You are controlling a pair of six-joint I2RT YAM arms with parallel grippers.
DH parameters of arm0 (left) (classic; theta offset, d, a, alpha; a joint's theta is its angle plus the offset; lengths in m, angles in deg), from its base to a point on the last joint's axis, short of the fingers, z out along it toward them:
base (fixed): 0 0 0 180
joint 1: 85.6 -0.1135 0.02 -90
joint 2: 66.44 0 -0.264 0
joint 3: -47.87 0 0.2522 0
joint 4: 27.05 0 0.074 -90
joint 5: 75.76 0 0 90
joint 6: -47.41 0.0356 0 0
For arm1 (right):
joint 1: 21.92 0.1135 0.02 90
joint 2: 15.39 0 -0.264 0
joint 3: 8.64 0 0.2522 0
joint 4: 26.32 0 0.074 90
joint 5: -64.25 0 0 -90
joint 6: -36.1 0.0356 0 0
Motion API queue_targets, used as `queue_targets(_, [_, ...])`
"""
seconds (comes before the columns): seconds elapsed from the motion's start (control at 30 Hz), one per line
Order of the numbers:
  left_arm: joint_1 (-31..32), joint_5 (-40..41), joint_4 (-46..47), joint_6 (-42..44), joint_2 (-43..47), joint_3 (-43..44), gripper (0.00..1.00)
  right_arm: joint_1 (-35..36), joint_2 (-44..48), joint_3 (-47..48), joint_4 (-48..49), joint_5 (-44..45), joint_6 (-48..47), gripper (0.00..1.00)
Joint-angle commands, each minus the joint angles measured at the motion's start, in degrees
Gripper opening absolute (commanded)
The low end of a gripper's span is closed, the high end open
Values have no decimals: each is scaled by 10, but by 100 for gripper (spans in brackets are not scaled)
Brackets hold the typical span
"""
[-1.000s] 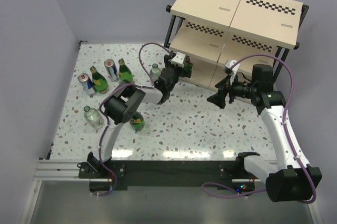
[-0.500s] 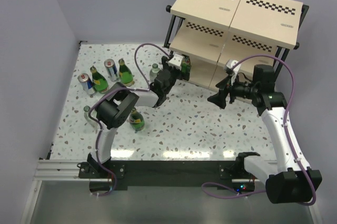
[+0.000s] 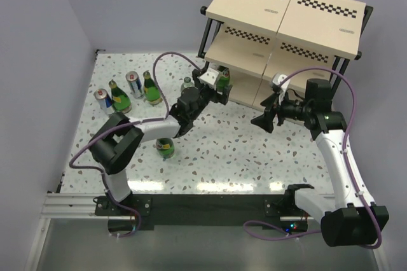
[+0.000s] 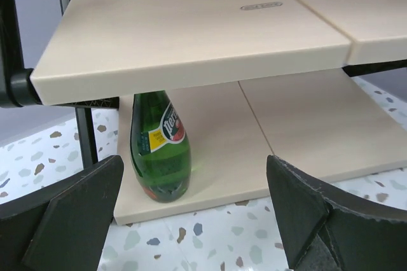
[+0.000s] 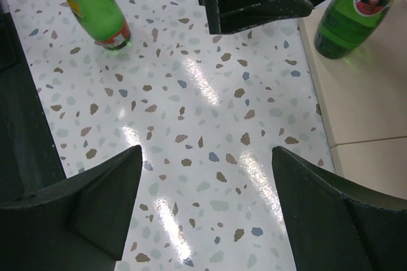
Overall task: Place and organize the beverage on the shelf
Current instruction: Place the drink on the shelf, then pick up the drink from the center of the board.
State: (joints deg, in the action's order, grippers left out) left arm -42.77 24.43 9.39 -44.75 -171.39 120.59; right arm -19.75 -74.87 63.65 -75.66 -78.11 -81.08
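Use the shelf (image 3: pixel 289 7) as your reference. Well to its left on the table (image 3: pixel 229 156), note two cans (image 3: pixel 133 84) and two green bottles (image 3: pixel 151 88) standing upright in a cluster. A lone green bottle (image 3: pixel 165 147) also stands left of the shelf, farther toward the arm bases. A clear bottle (image 3: pixel 186 84) stands near the shelf's left legs, partly hidden by the left arm. The left hand (image 4: pixel 194 175) faces the shelf's lower left corner with its jaws wide and holds nothing. Ahead of it, the shelved bottle (image 4: pixel 159 150) stands upright on the lowest board, at the front left corner, apart from both fingers. The right hand (image 3: pixel 262 118) hovers over the table just in front of the shelf's right half, jaws wide, holding nothing.
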Motion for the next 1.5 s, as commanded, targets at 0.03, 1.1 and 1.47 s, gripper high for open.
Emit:
queue_targets(0.03, [15,-12,-66,-7,93,-37,99,-3,13,5,-36,-57,-56,86])
queue_targets(1.1, [15,262,-381,207,735,-239,100,487,-302,237,-112,178,-189,91])
queue_targets(1.47, [-20,413,-338,236,821,-281,100,562,-418,312,116,326,121,90])
